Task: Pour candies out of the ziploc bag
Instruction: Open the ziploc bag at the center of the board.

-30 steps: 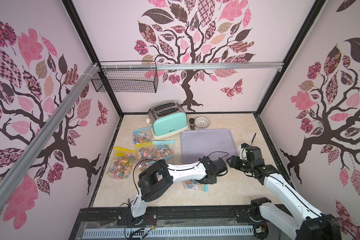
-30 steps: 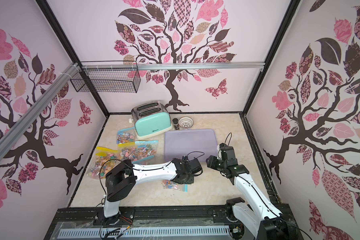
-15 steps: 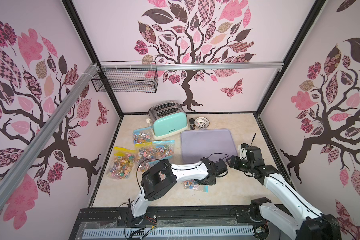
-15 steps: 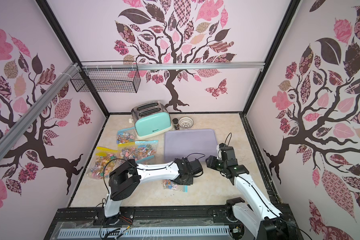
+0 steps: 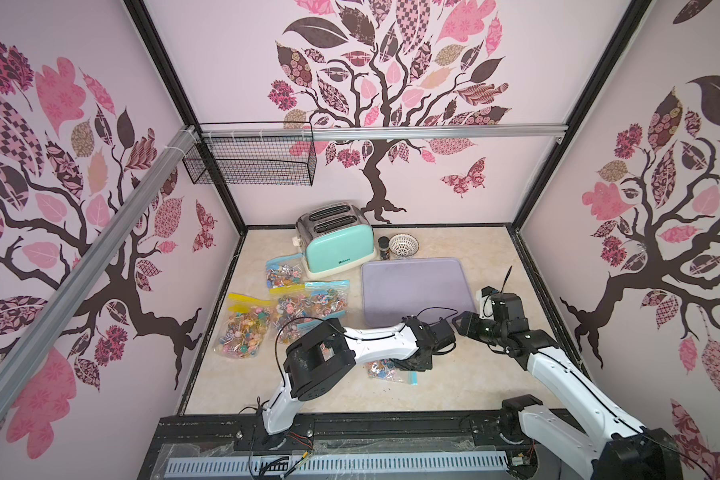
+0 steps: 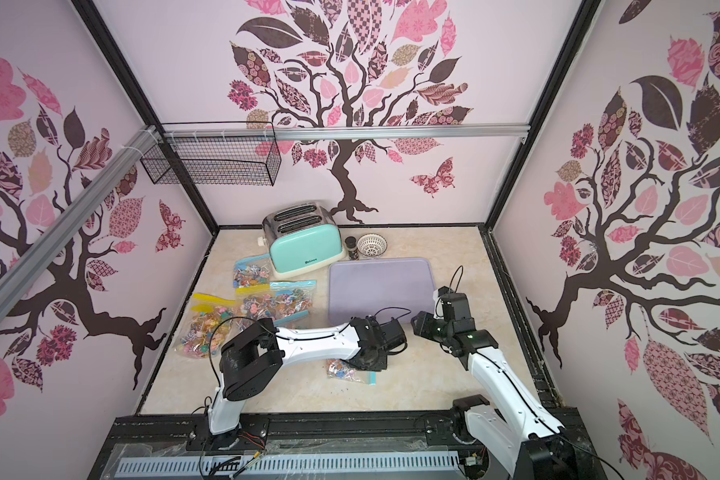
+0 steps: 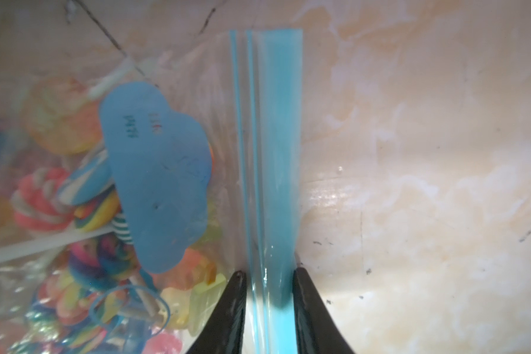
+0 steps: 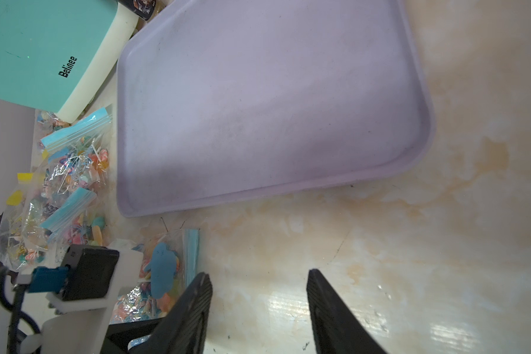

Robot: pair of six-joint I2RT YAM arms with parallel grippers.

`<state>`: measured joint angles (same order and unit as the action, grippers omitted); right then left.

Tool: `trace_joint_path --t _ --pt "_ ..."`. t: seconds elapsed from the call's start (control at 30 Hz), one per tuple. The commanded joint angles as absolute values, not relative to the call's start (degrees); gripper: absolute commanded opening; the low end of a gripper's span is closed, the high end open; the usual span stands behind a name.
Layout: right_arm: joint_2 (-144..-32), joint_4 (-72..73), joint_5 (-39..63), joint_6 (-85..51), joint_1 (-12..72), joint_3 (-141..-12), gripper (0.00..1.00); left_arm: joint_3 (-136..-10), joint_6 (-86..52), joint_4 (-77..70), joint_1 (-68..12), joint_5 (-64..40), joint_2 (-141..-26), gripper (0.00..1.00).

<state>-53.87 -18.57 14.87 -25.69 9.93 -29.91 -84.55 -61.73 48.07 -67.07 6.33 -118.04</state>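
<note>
Under left arm [image 5: 377,341], half-hidden ziploc bag [image 5: 385,371]

The left gripper [image 7: 269,272] at the ziploc bag [image 7: 219,107]
Its two black fingers [image 7: 232,309] stand one on each side of the bag's blue zip strip [image 7: 276,153]. Bright candies [image 7: 59,122] and a blue cloud shape [image 7: 157,184] sit inside. The pale table [image 7: 426,184] shows beside it.

Flat ziploc bag [image 5: 391,374], multicoloured candies [image 7: 43,196] inside
</note>
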Motion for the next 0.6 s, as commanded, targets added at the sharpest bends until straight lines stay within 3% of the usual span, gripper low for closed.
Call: trace_joint_path --t 0.0,0.23,0.37,0.57 --pt "-53.1 -18.4 15.5 -25.5 9.7 -29.6 0.54 -85.2 -61.9 48.4 -67.2 5.6 -120.7 0.26" --pt "-53.1 -18.3 15.8 -25.4 9.7 -29.5 0.53 -85.4 -62.0 48.6 -67.2 5.3 -121.2 0.15" --pt "-53.1 -17.9 16.6 -25.4 9.7 -29.3 0.51 -84.9 -62.1 48.7 -67.2 6.4 -120.0 0.01" --pt "-55.8 -14.7 27.0 -24.8 10.2 -28.2 0.49 -79.3 -58.7 42.1 -67.2 6.9 -112.6 0.0"
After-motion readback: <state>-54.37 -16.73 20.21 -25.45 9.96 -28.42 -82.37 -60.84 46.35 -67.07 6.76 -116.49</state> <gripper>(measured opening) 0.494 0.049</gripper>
